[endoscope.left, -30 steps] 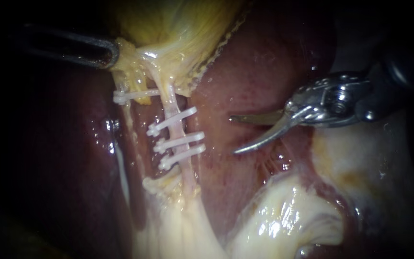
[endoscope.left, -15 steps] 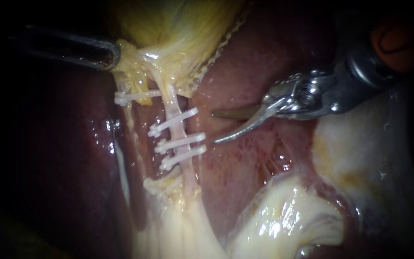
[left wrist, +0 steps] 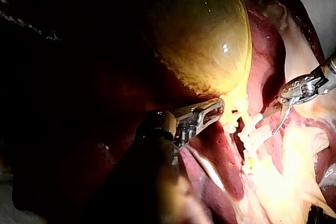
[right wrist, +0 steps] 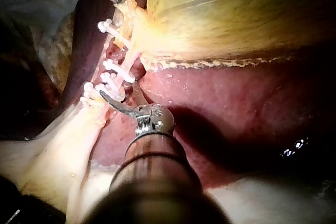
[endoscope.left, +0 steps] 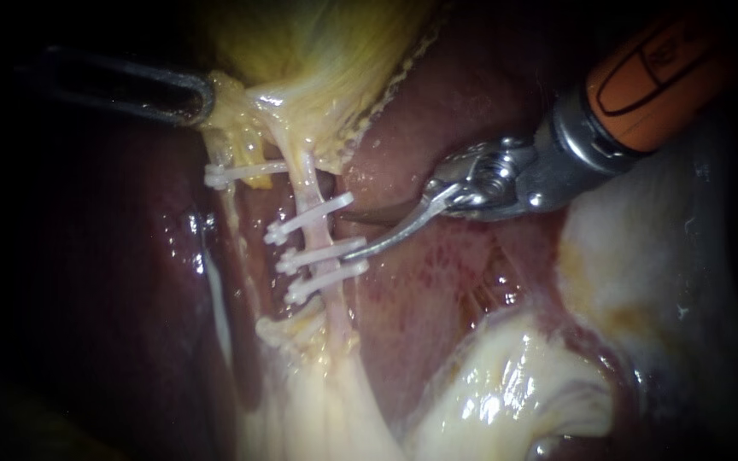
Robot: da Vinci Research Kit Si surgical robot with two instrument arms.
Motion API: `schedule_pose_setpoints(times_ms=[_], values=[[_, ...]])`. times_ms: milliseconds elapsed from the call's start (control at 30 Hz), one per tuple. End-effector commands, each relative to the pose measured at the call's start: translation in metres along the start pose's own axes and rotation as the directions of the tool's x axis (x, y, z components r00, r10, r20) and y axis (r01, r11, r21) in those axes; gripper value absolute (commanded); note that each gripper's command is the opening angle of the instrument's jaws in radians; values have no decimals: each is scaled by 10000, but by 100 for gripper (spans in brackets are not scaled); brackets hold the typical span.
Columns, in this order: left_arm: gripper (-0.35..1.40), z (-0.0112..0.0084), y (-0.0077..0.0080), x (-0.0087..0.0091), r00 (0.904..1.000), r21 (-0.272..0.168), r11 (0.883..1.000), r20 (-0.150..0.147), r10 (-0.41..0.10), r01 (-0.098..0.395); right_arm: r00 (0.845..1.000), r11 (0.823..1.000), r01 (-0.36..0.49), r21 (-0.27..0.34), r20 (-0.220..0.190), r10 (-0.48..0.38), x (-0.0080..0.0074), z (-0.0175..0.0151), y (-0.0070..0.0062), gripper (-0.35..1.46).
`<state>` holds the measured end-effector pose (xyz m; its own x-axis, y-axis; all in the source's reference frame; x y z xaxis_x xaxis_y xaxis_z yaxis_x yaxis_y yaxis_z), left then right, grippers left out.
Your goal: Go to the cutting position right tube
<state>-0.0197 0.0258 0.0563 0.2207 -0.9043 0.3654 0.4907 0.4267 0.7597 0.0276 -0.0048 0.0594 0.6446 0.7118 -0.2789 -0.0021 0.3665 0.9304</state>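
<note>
The right tube (endoscope.left: 316, 232) runs pale pink down from the gallbladder (endoscope.left: 318, 51) and carries three white clips (endoscope.left: 309, 213). My right instrument (endoscope.left: 345, 236) comes in from the upper right, its curved blades open. Their tips sit just right of the tube, level with the gap between the top clip and the middle clip (endoscope.left: 322, 253); the lower blade lies against the middle clip's end. The right wrist view shows the same open blades (right wrist: 119, 94) beside the clipped tube. My left instrument (endoscope.left: 202, 96) is shut on yellow tissue at the gallbladder's neck, holding it up and to the left (left wrist: 218, 109).
The left tube (endoscope.left: 231, 213) bears one white clip (endoscope.left: 241, 173). Dark red liver (endoscope.left: 454, 111) lies behind and on both sides. Pale fatty tissue (endoscope.left: 506, 393) bulges at the lower right, under the right instrument's orange-banded shaft (endoscope.left: 651, 77).
My right instrument has slid left across the liver, its open blades closing in on the right tube from well clear to just beside it. The left instrument has held still.
</note>
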Motion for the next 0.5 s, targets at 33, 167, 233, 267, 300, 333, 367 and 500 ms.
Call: schedule_pose_setpoints(times_ms=[33, 167, 233, 267, 300, 333, 367, 500], values=[[-35, 0, 0, 0, 10000, 25, 10000, -12, 1, -1, 10000, 10000, 11, 97, -38, -11, 1, 1, 1, 123], [-35, 1, 0, 0, 10000, 22, 10000, -11, 2, -2, 9996, 9993, -85, 364, -266, 95, 6, 5, 4, 123], [-35, 1, 0, 0, 10000, 21, 10000, -10, 2, -2, 9993, 9990, -134, 438, -353, 150, 8, 8, 5, 123], [-35, 1, 0, 0, 10000, 19, 10000, -9, 1, -1, 9991, 9988, -190, 453, -375, 207, 8, 10, 6, 123], [-35, 1, 0, 0, 10000, 18, 10000, -8, 1, -1, 9990, 9988, -184, 459, -402, 203, 9, 13, 8, 123], [-35, 2, -1, 0, 10000, 16, 10000, -7, 2, -1, 9990, 9984, -172, 532, -402, 194, 10, 16, 9, 123], [-35, 2, -1, 1, 10000, 16, 10000, -7, 3, -3, 9990, 9981, -151, 591, -414, 176, 10, 18, 10, 123], [-35, 2, 0, 1, 10000, 15, 10000, -7, 4, -4, 9992, 9954, -128, 948, -354, 162, 8, 30, 15, 123]])
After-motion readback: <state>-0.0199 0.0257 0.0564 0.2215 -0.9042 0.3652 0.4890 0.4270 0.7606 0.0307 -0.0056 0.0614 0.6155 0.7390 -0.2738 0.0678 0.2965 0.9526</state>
